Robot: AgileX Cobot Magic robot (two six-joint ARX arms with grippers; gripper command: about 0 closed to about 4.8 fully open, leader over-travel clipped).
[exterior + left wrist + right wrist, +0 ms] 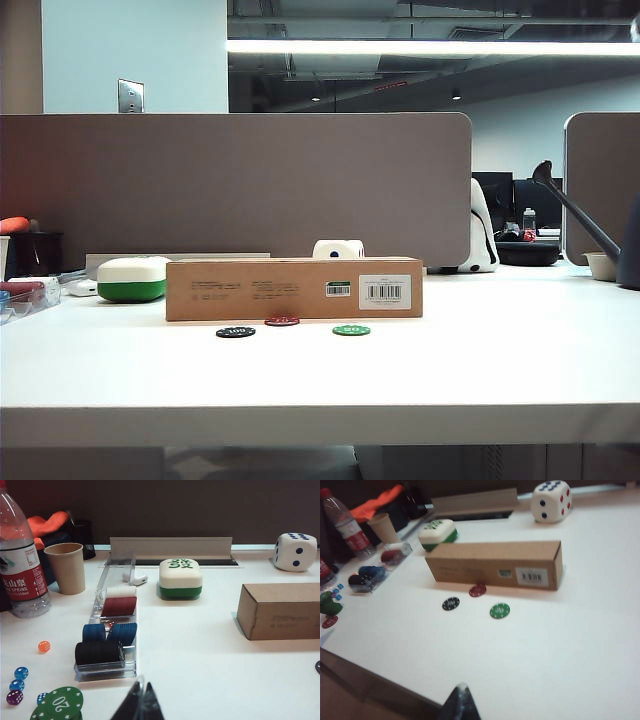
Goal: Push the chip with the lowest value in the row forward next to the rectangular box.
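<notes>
The dark red chip (282,321) (478,590) lies flat right at the front face of the long brown rectangular box (294,289) (495,567) (280,611). The rest of the row sits a little nearer: the black chip (235,332) (451,603) on one side and the green chip (351,330) (499,611) on the other. My right gripper (462,687) is shut and empty, hovering over the table's near edge well short of the chips. My left gripper (142,690) is shut and empty, off to the box's left near a chip tray. Neither gripper shows in the exterior view.
A white-and-green rounded case (132,279) (181,577) and a big white die (338,249) (295,551) stand behind the box. On the left are a clear chip tray (112,630), loose green chips (60,705), small dice (20,672), a paper cup (65,567) and a water bottle (20,565).
</notes>
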